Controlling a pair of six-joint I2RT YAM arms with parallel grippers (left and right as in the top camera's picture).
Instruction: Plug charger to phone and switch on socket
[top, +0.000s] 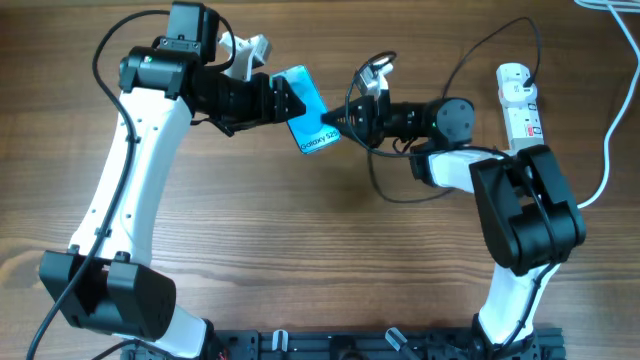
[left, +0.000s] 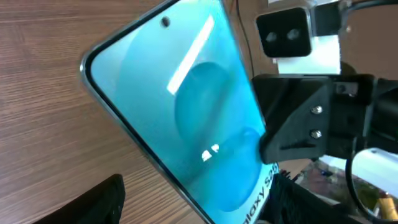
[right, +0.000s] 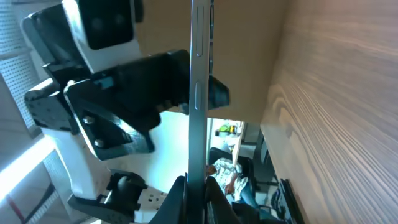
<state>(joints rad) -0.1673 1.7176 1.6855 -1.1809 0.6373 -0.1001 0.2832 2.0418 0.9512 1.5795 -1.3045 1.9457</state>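
A: Where's our phone (top: 312, 118)?
B: Tilted above the table toward twelve o'clock, pinched in our right gripper. Our right gripper (top: 348, 122) meets its Galaxy end from three o'clock; those fingers grip the phone. The socket (top: 522, 105) lies at two o'clock

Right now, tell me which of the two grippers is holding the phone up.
The right gripper: it clamps the teal phone from the side and holds it tilted. The left gripper is only at the phone's other side.
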